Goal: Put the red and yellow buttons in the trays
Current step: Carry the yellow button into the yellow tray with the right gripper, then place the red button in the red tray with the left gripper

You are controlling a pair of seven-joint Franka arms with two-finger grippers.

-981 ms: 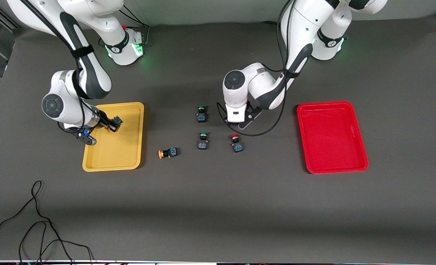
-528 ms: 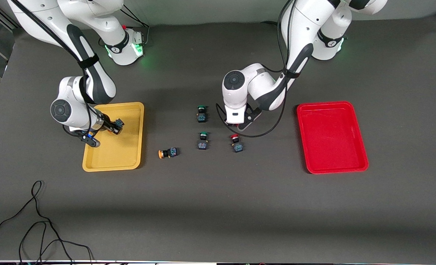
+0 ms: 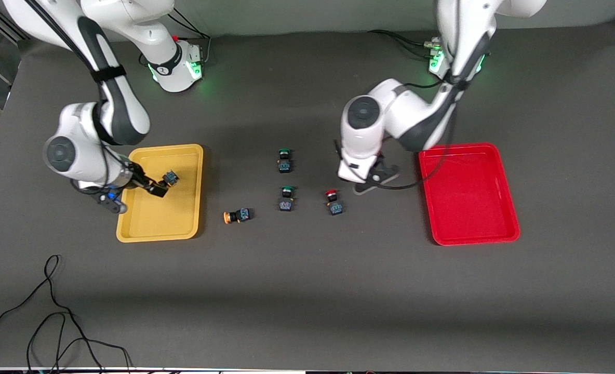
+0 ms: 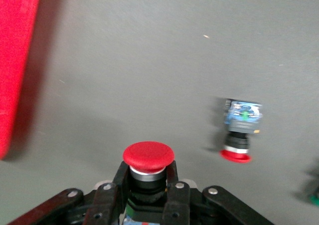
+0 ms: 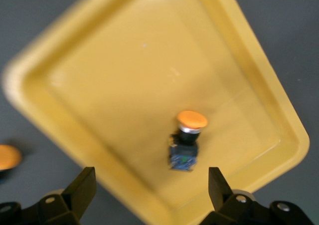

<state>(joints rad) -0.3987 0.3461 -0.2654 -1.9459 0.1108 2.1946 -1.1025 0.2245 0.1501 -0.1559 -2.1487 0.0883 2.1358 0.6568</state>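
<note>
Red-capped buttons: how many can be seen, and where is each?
2. The held red button is clamped in the left hand, over the table beside the red tray. The loose red button lies on the table beside a green button.

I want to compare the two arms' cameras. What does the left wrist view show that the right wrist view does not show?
Only the left wrist view shows red things: a red-capped button shut in the left gripper, a second red-capped button lying on the dark table, and an edge of the red tray.

Only the right wrist view shows the yellow tray, an orange-capped button lying in it below the open right gripper, and another orange cap outside the tray.

Both show the dark table.
</note>
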